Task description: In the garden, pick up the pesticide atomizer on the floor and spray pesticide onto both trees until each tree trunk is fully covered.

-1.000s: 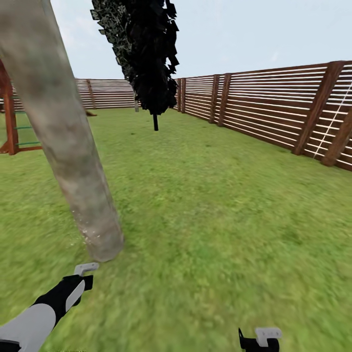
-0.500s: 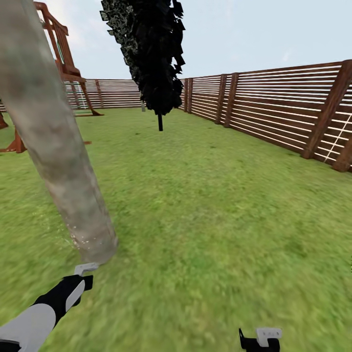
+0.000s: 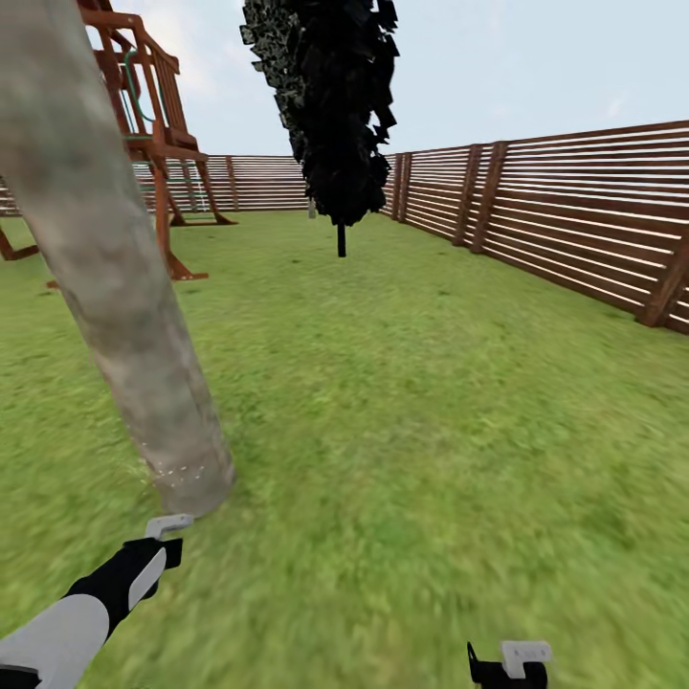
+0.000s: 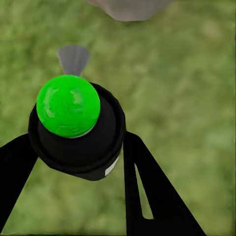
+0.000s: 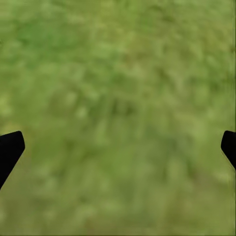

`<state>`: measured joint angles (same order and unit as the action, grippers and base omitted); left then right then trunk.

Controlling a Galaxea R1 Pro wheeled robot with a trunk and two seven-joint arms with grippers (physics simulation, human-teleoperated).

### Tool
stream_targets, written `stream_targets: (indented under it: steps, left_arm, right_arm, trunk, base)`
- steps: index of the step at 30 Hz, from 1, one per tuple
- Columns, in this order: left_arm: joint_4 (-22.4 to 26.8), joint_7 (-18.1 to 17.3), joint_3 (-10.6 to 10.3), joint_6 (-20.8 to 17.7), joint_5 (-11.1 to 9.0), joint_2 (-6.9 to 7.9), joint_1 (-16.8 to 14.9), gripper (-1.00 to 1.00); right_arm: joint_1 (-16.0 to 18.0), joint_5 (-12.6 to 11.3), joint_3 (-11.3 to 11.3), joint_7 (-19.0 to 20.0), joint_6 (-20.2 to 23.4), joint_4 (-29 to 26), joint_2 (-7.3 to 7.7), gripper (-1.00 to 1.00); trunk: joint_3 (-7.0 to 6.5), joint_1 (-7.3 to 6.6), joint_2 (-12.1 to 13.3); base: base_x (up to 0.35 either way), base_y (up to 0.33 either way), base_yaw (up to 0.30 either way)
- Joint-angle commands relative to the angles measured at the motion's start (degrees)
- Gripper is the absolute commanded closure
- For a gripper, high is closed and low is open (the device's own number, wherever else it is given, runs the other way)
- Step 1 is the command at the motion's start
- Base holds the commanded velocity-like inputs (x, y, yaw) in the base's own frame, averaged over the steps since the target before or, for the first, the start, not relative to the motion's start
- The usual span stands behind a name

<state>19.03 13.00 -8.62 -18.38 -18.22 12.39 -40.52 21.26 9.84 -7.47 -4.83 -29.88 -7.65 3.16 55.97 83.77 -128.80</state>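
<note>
While the left gripper (image 4: 78,162) jaws clench the atomizer (image 4: 73,130) near the tree trunk (image 3: 124,287), spraying seems underway; specks look faint. Next: aim higher. Right gripper (image 5: 118,147) jaws spread empty.

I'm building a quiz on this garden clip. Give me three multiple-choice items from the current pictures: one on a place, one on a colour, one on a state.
1. Where is the grey-tan tree trunk in the head view?
A. Far right, at the fence
B. Left, just beyond the left gripper
C. Behind the near-black tree

2. What colour is the atomizer's round top?
A. Red
B. White
C. Bright green

3. What state is the right gripper in?
A. Open over grass
B. Shut on a bottle
C. Shut on a branch

Key: 1 B, the trunk's base meets the lawn there; 2 C, the left wrist view shows it; 3 A, its fingertips stand far apart.
</note>
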Motion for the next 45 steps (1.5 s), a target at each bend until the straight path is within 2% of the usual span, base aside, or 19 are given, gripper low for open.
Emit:
stream_targets:
  steps: [1, 8, 23, 29, 31, 33, 34, 37, 38, 42, 43, 44, 45]
  left_arm:
    - [-0.02, 0.0, 0.0, 0.0, 0.03, 0.0, 0.0, 1.0]
    - [0.05, 0.0, 0.0, 0.0, 0.11, 0.0, 0.0, 1.0]
    - [0.08, 0.01, 0.0, -0.05, 0.2, 0.15, 0.0, 1.0]
    - [1.17, -0.53, -0.07, -0.19, 0.06, 0.0, -0.07, 1.0]
    - [3.95, -0.79, -0.15, -0.73, 0.03, -0.31, -0.25, 1.0]
    - [6.78, -0.8, -0.2, -2.02, 0.09, -2.17, -0.68, 1.0]
    - [7.73, -0.87, -0.25, -4.59, 0.11, -3.27, -1.08, 1.0]
    - [9.84, -1.03, -0.2, -6.49, 0.13, -2.34, -2.13, 1.0]
    - [10.4, -1.13, -0.22, -6.82, 0.06, -0.48, -2.09, 1.0]
    - [12.62, -2.71, -0.43, -9.38, 0.17, -3.47, -2.35, 1.0]
    - [13.91, -3.12, -0.43, -9.76, 0.17, -3.67, -2.36, 1.0]
    - [15.9, -3.46, -0.32, -12.2, 0.21, -3.29, -2.37, 1.0]
    - [17.59, -3.59, -0.19, -14.57, 0.24, -1.87, -2.45, 1.0]
  right_arm:
    - [0.0, 0.0, 0.0, 0.0, 0.0, 0.0, 0.0, -1.0]
    - [-0.01, 0.0, 0.0, 0.0, 0.0, 0.0, 0.0, -1.0]
    - [-0.03, 0.0, 0.0, 0.0, 0.0, 0.02, 0.0, -1.0]
    - [-0.02, 0.0, 0.0, 0.0, 0.0, 0.0, 0.0, -1.0]
    - [-0.02, 0.0, -0.02, 0.0, 0.0, 0.0, 0.0, -1.0]
    - [0.0, 0.0, -0.03, 0.0, 0.0, 0.0, 0.0, -1.0]
    - [-0.02, 0.0, -0.05, 0.0, 0.0, 0.0, 0.0, -1.0]
    - [0.0, -0.02, -0.07, -0.04, 0.0, 0.0, 0.01, -1.0]
    - [-0.04, -0.04, -0.09, -0.08, 0.0, 0.0, 0.08, -1.0]
    - [-0.02, 0.0, -0.01, -0.07, 0.0, 0.0, 0.09, -1.0]
    - [-0.02, 0.0, -0.01, -0.08, 0.0, 0.0, 0.09, -1.0]
    - [-0.01, 0.0, -0.01, -0.09, 0.0, 0.0, 0.09, -1.0]
    - [-0.01, 0.0, -0.04, -0.09, 0.0, 0.0, 0.09, -1.0]
  trunk:
    - [0.0, 0.0, 0.0]
    - [0.0, 0.0, 0.0]
    - [0.0, 0.0, 0.0]
    - [0.0, 0.0, 0.0]
    - [0.0, 0.0, 0.0]
    - [0.0, 0.0, 0.0]
    - [0.0, 0.0, 0.0]
    - [0.0, 0.0, 0.0]
    - [0.0, 0.0, 0.0]
    - [0.0, 0.0, 0.0]
    - [0.0, 0.0, 0.0]
    - [0.0, 0.0, 0.0]
    - [0.0, 0.0, 0.0]
  base:
    - [0.158, -0.255, 0.126]
    - [0.164, -0.255, 0.035]
    - [0.08, -0.257, 0.271]
    - [0.021, -0.019, 0.277]
    - [0.0, 0.0, 0.277]
    - [0.0, 0.0, 0.277]
    - [0.0, 0.0, 0.277]
    - [0.0, 0.0, 0.262]
    - [0.0, 0.0, 0.016]
    - [0.0, 0.0, 0.001]
    - [0.0, 0.0, 0.0]
    - [0.0, 0.0, 0.0]
    - [0.0, 0.0, 0.0]
